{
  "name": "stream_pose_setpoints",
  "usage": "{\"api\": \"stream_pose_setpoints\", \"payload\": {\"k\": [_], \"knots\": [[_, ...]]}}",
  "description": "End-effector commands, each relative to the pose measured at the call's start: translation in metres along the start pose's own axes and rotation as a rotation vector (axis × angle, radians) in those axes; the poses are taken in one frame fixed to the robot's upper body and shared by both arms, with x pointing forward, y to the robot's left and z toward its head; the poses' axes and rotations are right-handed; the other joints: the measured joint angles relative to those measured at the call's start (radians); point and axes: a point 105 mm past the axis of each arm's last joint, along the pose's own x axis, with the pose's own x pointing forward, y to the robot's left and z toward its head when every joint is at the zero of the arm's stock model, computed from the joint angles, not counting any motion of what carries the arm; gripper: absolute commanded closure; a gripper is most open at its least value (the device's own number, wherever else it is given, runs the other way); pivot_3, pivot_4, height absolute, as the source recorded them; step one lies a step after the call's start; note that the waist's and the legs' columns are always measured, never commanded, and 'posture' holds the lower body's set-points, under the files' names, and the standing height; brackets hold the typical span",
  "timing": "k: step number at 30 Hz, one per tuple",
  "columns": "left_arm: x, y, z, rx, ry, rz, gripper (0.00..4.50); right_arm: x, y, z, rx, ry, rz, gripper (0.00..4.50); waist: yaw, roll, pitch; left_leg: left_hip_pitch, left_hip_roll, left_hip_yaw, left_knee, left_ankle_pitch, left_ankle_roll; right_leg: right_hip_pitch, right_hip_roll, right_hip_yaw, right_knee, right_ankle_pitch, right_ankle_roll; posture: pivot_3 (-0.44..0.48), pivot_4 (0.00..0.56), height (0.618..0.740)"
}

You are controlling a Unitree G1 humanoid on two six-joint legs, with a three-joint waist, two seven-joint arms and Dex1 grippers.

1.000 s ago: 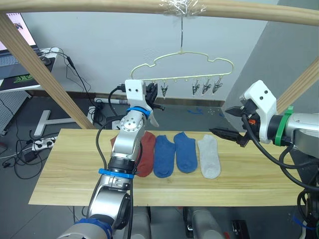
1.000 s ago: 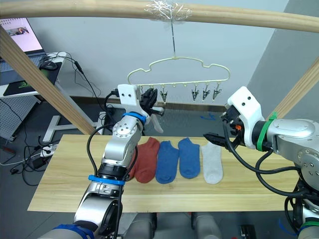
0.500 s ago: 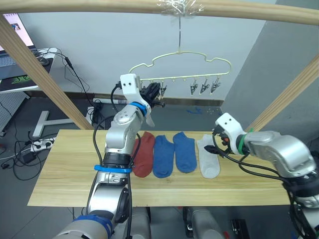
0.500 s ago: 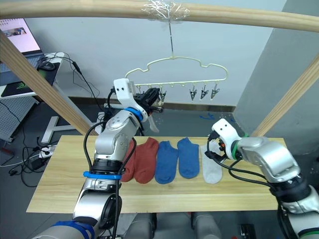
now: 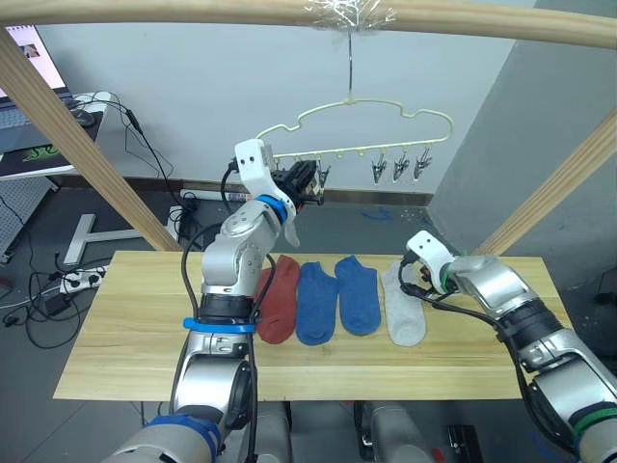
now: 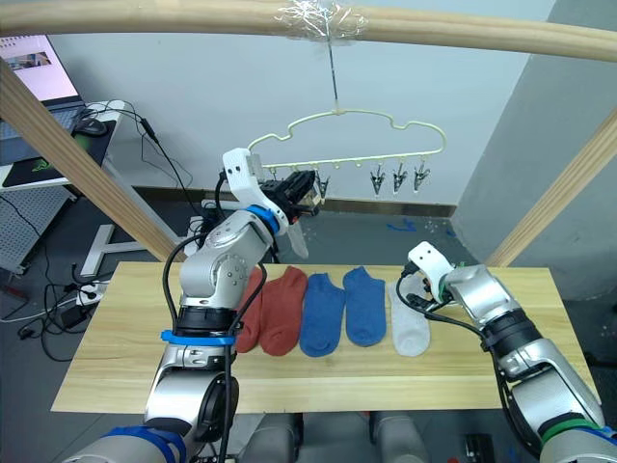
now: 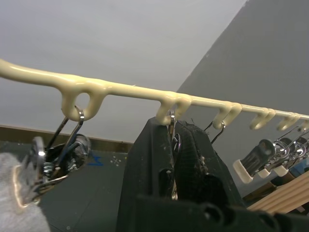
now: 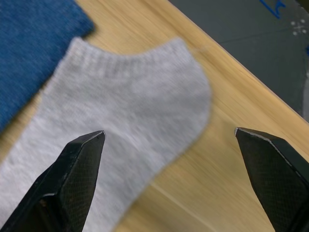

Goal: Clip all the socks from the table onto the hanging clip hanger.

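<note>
Socks first: four are lined up flat on the table [image 5: 125,328], all clear in the right eye view. From the robot's left that's a rust-red sock [image 6: 281,311], two blue socks [image 6: 322,313] [image 6: 365,306] and a light grey sock [image 6: 409,315], each touching or just beside its neighbour. A second rust-red sock [image 6: 251,318] peeks out from behind the left forearm. Another light grey sock [image 6: 298,239] hangs from the left end of the clip hanger [image 5: 357,108], right by the left gripper.

The clip hanger dangles by its metal hook from the wooden pole [image 5: 193,12] overhead. Three silver clips [image 5: 399,166] hang empty toward its right end.

Changes: a second ago the right gripper [image 8: 169,159] was up in the air, over the right end of the table. Half a second ago it was coming down towards the grey sock, and now it sits over that sock's cuff end. Its fingers are spread wide: in the right wrist view one tip is over the grey knit and the other over bare wood past the sock's edge, nothing between them.

The left gripper [image 7: 174,159] has barely moved and stays up at the hanger's left end. Its fingers are pinched together on a silver clip [image 7: 172,126] that hangs from the second loop of the rail. The clip [image 7: 50,162] on the first loop next to it bites the grey sock's fabric.

No bins or trays here.
</note>
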Motion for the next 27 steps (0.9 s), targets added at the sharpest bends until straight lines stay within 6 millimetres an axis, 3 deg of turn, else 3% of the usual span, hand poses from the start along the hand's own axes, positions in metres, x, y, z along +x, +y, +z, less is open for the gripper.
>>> {"api": "stream_pose_setpoints", "payload": {"k": [1, 5, 9, 17, 20, 27], "knots": [[0.001, -0.010, 0.019, 0.017, -0.060, -0.028, 4.38, 0.001, -0.005, 0.012, 0.001, -0.037, -0.007, 0.00, 0.001, 0.000, 0.000, 0.000, 0.000, 0.000, 0.000, 0.000, 0.000, 0.000, 0.000, 0.000, 0.000, 0.000, 0.000, 0.019, 0.209, 0.740], [0.001, -0.010, 0.019, 0.022, -0.057, -0.032, 4.38, 0.007, -0.004, 0.014, 0.015, -0.041, -0.002, 0.00, 0.002, 0.000, 0.000, 0.000, 0.000, 0.000, 0.000, 0.000, 0.000, 0.000, 0.000, 0.000, 0.000, 0.000, 0.000, 0.019, 0.211, 0.740], [0.003, -0.012, 0.021, 0.024, -0.059, -0.037, 4.38, 0.014, -0.007, -0.001, 0.031, 0.010, -0.004, 0.00, 0.002, 0.000, 0.000, 0.000, 0.000, 0.000, 0.000, 0.000, 0.000, 0.000, 0.000, 0.000, 0.000, 0.000, 0.000, 0.019, 0.211, 0.740], [0.004, -0.012, 0.024, 0.012, -0.042, -0.048, 4.38, 0.019, -0.002, -0.011, 0.091, 0.026, 0.047, 0.00, 0.002, 0.000, 0.000, 0.000, 0.000, 0.000, 0.000, 0.000, 0.000, 0.000, 0.000, 0.000, 0.001, 0.000, 0.000, 0.025, 0.231, 0.740], [0.003, -0.012, 0.023, -0.003, -0.021, -0.057, 4.38, 0.018, -0.002, -0.011, 0.086, 0.023, 0.046, 0.60, 0.002, 0.000, 0.000, 0.000, 0.000, 0.000, 0.000, 0.000, 0.000, 0.000, 0.000, 0.000, 0.001, 0.000, 0.000, 0.021, 0.239, 0.740], [0.001, -0.008, 0.026, -0.058, -0.001, -0.066, 4.38, 0.020, 0.001, -0.010, 0.085, 0.024, 0.049, 3.14, 0.001, 0.000, 0.000, 0.000, 0.000, 0.000, 0.001, 0.000, 0.000, 0.000, 0.000, 0.000, 0.002, 0.000, 0.000, 0.013, 0.244, 0.740]]}}
